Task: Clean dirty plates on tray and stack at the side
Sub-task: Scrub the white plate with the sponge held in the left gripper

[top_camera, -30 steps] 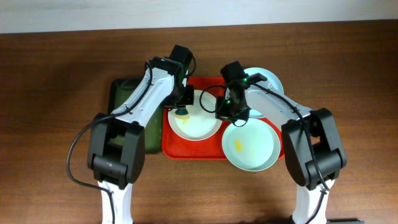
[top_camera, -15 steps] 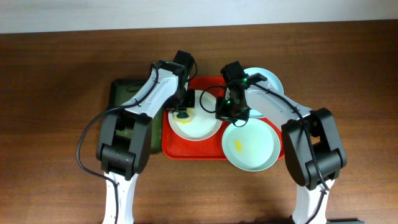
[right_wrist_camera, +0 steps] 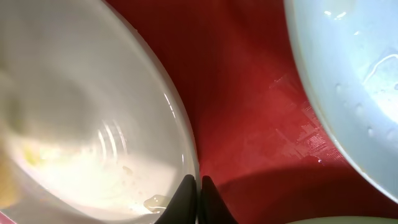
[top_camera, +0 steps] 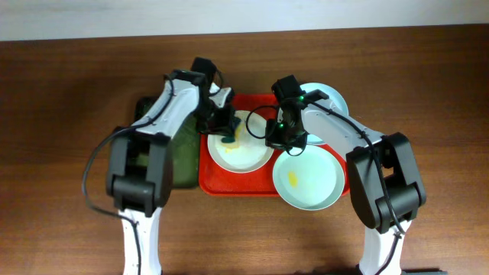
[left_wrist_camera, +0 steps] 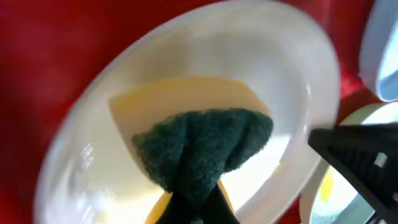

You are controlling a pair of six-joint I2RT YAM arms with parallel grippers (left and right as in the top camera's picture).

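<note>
**Left tool** (left_wrist_camera: 196, 208): clamped on a dark green scouring pad with yellow foam backing (left_wrist_camera: 202, 146), which is pressed into the hollow of the white round shallow plate (left_wrist_camera: 186, 62).

**Right tool** (right_wrist_camera: 198, 199): tips together, apparently pinching that plate's thin rim to steady it.

**Location:** the white plate sits on the left half of the large red rectangular plastic tray (top_camera: 237, 188). A pale blue-green plate with a yellow smear (top_camera: 308, 177) overhangs the tray's near right corner. A second pale plate (top_camera: 328, 99) lies at the far right, partly hidden by the arm. A narrow dark green tray (top_camera: 182, 156) adjoins on the brown wooden tabletop (top_camera: 69, 153).

**Hazards:** hard scrubbing could twist the rim out of the pinch, sliding the plate into its smeared neighbour. It could also tip the plate.

**Views:** only the right wrist view shows the rim pinch. The left wrist view best shows the pad's yellow backing. The overhead best shows all three plates.
</note>
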